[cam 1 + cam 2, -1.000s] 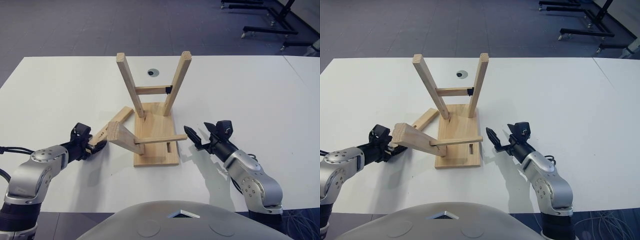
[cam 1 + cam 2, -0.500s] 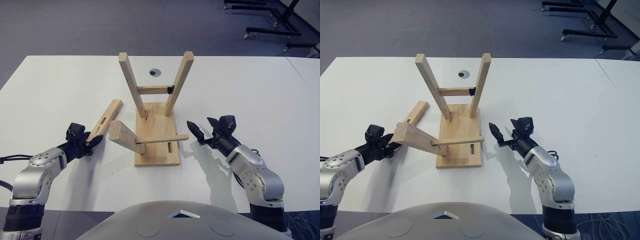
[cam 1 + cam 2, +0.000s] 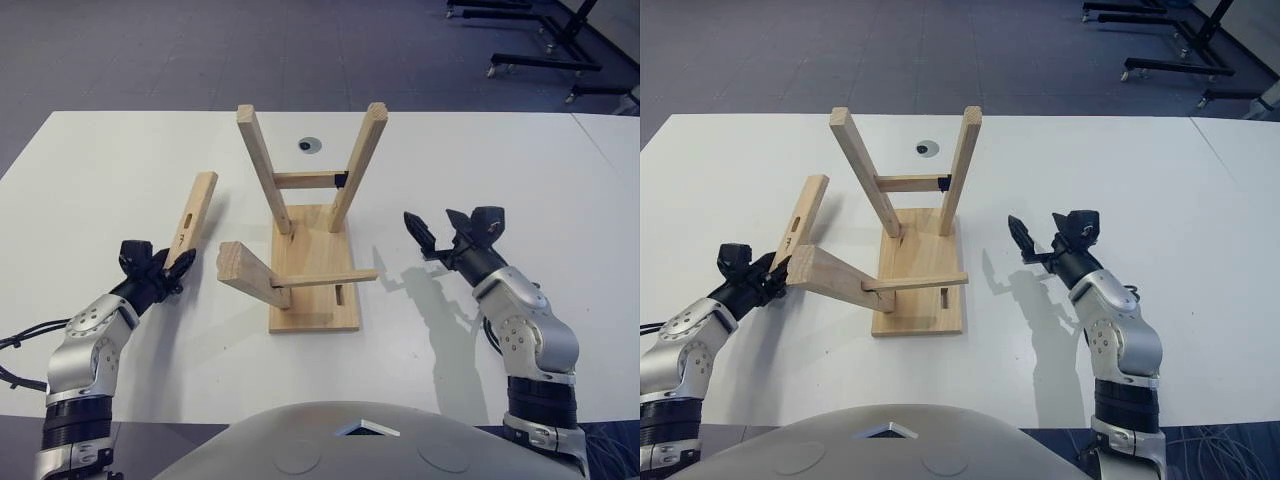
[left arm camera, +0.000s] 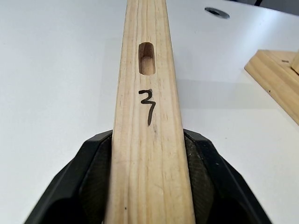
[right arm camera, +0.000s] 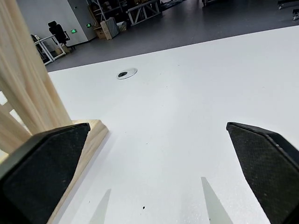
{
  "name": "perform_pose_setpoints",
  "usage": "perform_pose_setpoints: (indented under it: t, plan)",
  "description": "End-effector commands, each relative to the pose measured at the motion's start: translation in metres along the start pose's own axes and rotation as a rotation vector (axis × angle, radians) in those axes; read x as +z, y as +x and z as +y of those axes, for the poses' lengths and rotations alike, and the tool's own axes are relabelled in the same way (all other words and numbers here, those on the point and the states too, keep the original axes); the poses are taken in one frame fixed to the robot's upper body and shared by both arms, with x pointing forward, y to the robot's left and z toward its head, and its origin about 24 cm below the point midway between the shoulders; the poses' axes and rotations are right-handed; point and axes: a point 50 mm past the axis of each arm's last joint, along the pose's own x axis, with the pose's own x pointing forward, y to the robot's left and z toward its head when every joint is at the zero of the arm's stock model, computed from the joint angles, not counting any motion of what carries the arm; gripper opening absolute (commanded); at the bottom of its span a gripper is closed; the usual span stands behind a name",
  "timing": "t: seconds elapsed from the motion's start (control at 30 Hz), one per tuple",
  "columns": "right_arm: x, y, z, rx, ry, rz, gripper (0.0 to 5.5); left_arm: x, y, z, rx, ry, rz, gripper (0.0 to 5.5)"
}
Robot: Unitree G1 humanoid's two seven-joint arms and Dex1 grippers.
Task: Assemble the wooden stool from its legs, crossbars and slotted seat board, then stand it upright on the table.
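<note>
Wooden leg (image 3: 192, 215) in left hand (image 3: 170, 272), right hand (image 3: 430, 222) agape

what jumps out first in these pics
An unfinished stool sits in the middle of the table: two legs stick up from its flat seat board, a third leans at its left. The left claw grips a loose slotted leg; the right claw hangs open right of it.

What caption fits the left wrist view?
Left gripper clamps a slotted wooden leg over the white table, seat board corner beyond.
</note>
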Motion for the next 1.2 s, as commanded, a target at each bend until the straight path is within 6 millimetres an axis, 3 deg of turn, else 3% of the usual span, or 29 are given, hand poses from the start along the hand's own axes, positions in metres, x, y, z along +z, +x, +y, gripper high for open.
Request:
perform_pose_setpoints:
  t: [0.03,0.13,0.27,0.4,0.53,0.67,0.83,1.1,1.2]
  plan:
    - [0.043,0.004,-0.023,-0.05,0.008,-0.167,5.4,0.048,0.006,-0.009,-0.113,-0.058,-0.236,2.06]
    - [0.082,0.007,-0.031,-0.003,0.086,-0.297,5.4,0.11,0.002,-0.043,-0.394,0.0,-0.464,2.06]
    - [0.14,0.01,0.004,0.386,0.193,-0.455,5.4,0.164,-0.015,-0.081,-0.707,0.024,-0.634,2.06]
    - [0.175,0.013,0.04,0.688,0.211,-0.486,5.4,0.184,-0.025,-0.107,-0.953,0.048,-0.63,2.06]
    - [0.202,0.019,0.078,0.979,0.26,-0.476,5.4,0.182,-0.029,-0.131,-1.25,0.118,-0.48,2.06]
    - [0.21,0.027,0.097,1.125,0.32,-0.431,5.4,0.177,-0.026,-0.146,-1.405,0.127,-0.386,2.06]
    - [0.203,0.029,0.116,1.224,0.32,-0.331,5.4,0.176,-0.023,-0.154,-1.439,0.14,-0.386,2.06]
    - [0.169,0.037,0.091,1.15,0.378,-0.247,5.4,0.186,-0.028,-0.15,-1.473,0.017,-0.494,2.06]
    - [0.169,0.029,0.096,1.204,0.379,-0.263,5.4,0.182,-0.023,-0.151,-1.463,-0.011,-0.468,2.06]
